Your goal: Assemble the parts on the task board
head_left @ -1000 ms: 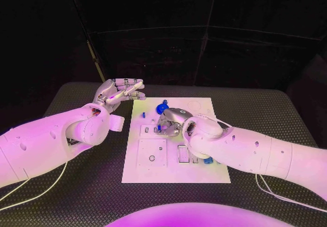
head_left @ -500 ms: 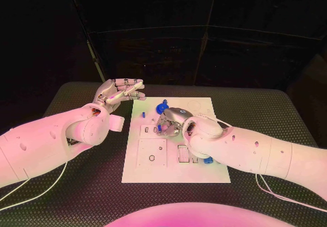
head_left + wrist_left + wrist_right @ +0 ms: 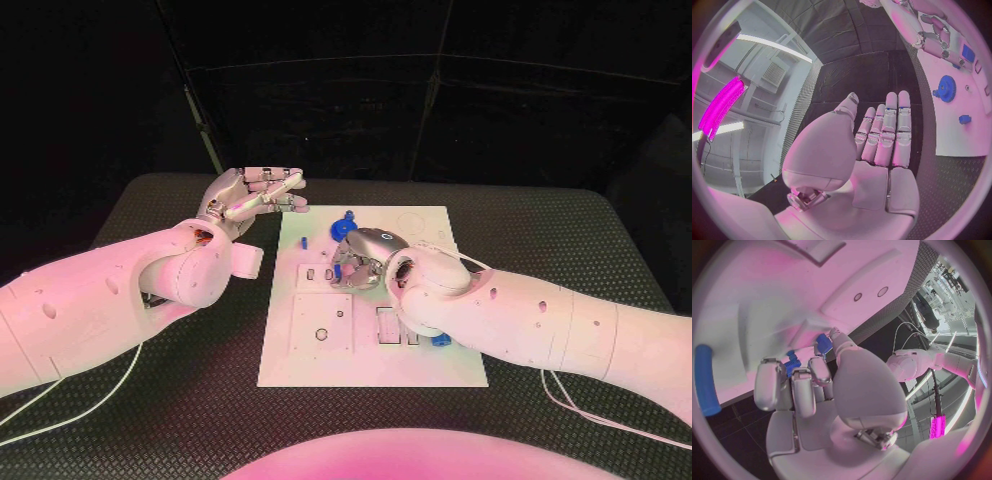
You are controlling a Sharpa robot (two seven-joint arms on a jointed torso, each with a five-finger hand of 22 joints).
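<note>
The white task board [image 3: 433, 365] lies in the middle of the table. My right hand [image 3: 361, 258] is curled down over its middle. In the right wrist view its thumb and fingertips pinch a small blue part [image 3: 822, 343] against the board [image 3: 779, 285]. My left hand [image 3: 254, 194] hovers off the board's far left corner, and its fingers [image 3: 887, 131] are stretched out with nothing in them. A blue gear [image 3: 343, 228] [image 3: 946, 88] stands near the far edge, with a small blue peg [image 3: 306, 241] [image 3: 964, 119] close by.
A blue cylinder [image 3: 706, 380] lies on the board beside my right hand. Another blue piece [image 3: 438, 340] shows by my right forearm. White raised blocks [image 3: 323, 322] sit on the board's left half. Black matting [image 3: 173, 400] surrounds the board.
</note>
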